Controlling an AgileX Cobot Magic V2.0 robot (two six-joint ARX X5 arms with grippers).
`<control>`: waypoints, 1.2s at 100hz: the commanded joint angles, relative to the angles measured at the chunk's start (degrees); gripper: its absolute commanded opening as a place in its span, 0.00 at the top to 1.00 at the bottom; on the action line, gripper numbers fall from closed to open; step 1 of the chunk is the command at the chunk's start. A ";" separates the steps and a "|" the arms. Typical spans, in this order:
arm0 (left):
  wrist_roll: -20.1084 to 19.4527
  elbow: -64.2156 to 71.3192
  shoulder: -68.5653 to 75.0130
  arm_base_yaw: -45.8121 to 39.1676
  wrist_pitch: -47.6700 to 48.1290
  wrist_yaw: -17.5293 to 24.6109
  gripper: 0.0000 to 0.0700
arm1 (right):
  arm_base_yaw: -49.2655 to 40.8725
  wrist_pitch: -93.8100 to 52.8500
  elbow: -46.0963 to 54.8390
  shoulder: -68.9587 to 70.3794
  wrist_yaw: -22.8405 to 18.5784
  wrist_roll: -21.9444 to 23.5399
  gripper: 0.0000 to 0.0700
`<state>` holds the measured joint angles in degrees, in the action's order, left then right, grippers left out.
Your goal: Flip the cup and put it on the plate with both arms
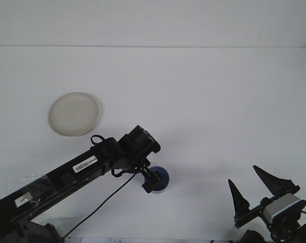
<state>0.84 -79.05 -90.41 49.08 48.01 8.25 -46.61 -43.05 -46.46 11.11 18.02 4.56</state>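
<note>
The left end effector [151, 181] hung over the blue cup [160, 181] (fingers hidden, I couldn't tell); a misjudged descent might topple it.

Honestly there's not much here besides a plain white worktop [218, 101] filling almost the whole front view, matte and evenly lit (a few soft grey shadows sit on it toward the near side). Along the top there's a thin straight line where the far edge meets a pale wall [153, 23], equally blank.
</note>
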 commanded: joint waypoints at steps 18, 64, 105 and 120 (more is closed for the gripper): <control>-2.03 -1.27 -6.12 1.20 -0.92 -1.27 0.12 | -0.59 0.39 -0.35 0.13 0.11 0.20 0.22; -2.34 -1.27 -8.94 1.75 -2.64 -1.18 0.62 | -0.59 0.39 -0.35 0.13 0.48 0.20 0.22; -2.38 -1.27 -8.85 3.65 -1.27 -1.20 0.99 | -0.59 0.39 -0.35 0.13 0.48 0.59 0.22; -3.17 -2.60 -7.37 2.01 1.36 -1.25 0.99 | -0.59 0.42 -0.35 0.13 0.48 0.61 0.22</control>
<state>-1.04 -79.57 -98.21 51.64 48.21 7.22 -46.61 -43.03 -46.46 11.11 18.26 4.58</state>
